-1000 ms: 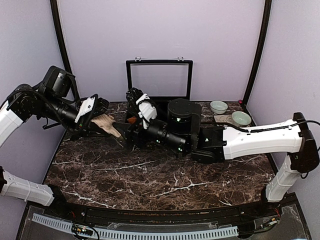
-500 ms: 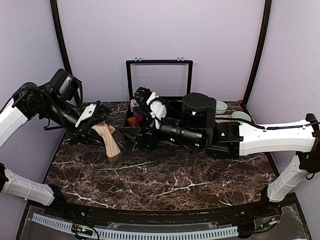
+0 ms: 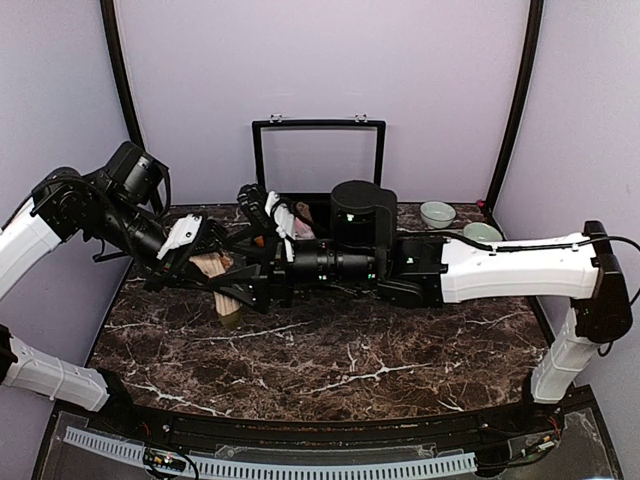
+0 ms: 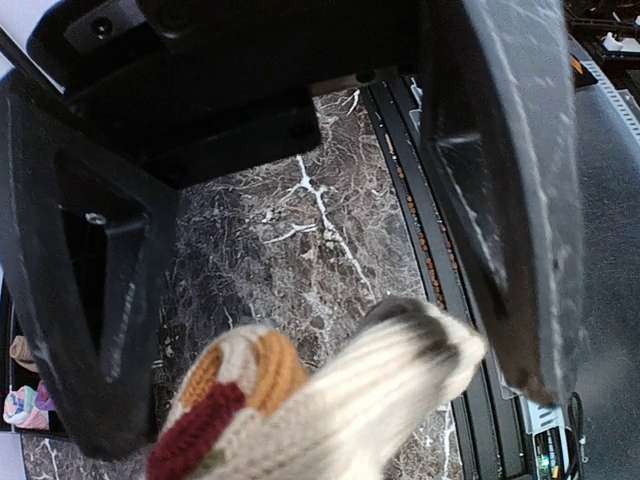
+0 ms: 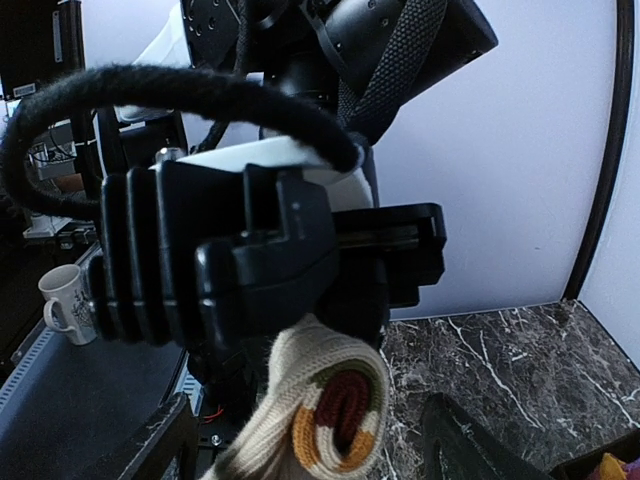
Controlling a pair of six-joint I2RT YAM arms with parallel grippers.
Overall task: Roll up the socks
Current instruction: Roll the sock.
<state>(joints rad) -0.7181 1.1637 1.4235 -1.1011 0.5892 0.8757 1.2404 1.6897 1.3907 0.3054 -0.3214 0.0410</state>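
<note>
The striped sock (image 3: 224, 298) is cream with red-brown and orange bands and an olive toe. It hangs from my left gripper (image 3: 203, 256) down to the table at the left. In the left wrist view my left gripper (image 4: 315, 410) is shut on the doubled sock (image 4: 330, 400). My right gripper (image 3: 247, 288) is open right beside it. In the right wrist view my right gripper (image 5: 310, 450) has its jaws on either side of the sock's folded end (image 5: 335, 405), apart from it. A pink patterned sock (image 4: 22, 405) lies in the box at the frame's edge.
A black box with its lid (image 3: 318, 160) upright stands at the back middle. Two pale bowls (image 3: 437, 213) (image 3: 482, 236) sit at the back right. The dark marble table (image 3: 330, 350) runs to the front edge rail.
The sock still hangs from my left gripper. My right gripper has swung from over the box down and left to the hanging sock.
</note>
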